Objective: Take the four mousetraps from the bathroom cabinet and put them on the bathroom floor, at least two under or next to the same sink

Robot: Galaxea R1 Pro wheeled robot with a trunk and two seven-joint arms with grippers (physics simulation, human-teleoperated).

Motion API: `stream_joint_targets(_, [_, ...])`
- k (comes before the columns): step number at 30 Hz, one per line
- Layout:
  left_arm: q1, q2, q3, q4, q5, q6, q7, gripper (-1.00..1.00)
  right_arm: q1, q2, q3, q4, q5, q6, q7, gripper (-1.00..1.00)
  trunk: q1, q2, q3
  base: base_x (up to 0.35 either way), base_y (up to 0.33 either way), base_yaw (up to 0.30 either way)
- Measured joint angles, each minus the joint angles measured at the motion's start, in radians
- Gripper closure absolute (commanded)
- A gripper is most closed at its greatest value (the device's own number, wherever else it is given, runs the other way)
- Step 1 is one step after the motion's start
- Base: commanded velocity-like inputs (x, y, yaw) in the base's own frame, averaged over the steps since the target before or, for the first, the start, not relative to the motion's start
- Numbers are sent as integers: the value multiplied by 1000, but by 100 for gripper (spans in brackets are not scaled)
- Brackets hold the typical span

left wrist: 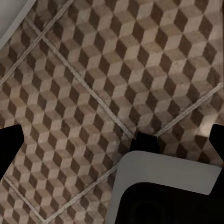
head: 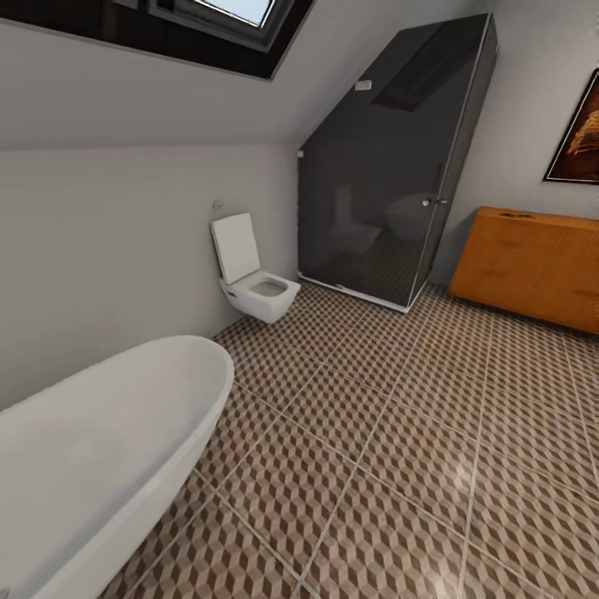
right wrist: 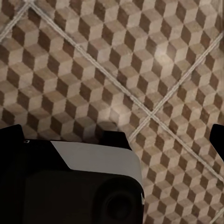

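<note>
One cabinet (head: 532,264), one toilet (head: 254,279), one bathtub (head: 100,433), one shower enclosure (head: 391,166), one wall picture (head: 576,133).

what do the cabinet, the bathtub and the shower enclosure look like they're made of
The cabinet looks like orange-brown wood with a matte finish and faint grain. The bathtub seems glossy white ceramic or acrylic, smooth with soft shading. The shower enclosure appears to be dark tinted glass, since it mirrors the toilet faintly.
</note>
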Motion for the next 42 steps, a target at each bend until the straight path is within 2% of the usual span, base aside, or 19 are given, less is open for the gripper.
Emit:
stream_joint_targets(10, [0, 0, 0, 0, 0, -1, 0, -100, 0, -2, 1, -3, 4, 0, 3, -100, 0, 0, 1, 0, 0, -20])
stream_joint_targets(18, [0, 0, 0, 0, 0, -1, 0, -100, 0, -3, 0, -7, 2, -1, 53, -100, 0, 0, 2, 0, 0, -1])
stream_joint_targets(24, [0, 0, 0, 0, -1, -1, 0, -100, 0, -2, -1, -8, 0, 0, 61, -100, 0, 0, 1, 0, 0, 0])
stream_joint_targets(35, [0, 2, 0, -2, -1, -3, 0, -100, 0, 4, 0, -8, 4, 2, 63, -100, 0, 0, -11, 0, 0, 0])
stream_joint_targets(42, [0, 3, 0, -2, -1, -3, 0, -100, 0, -4, -2, -8, -4, 0, 66, -100, 0, 0, -14, 0, 0, -190])
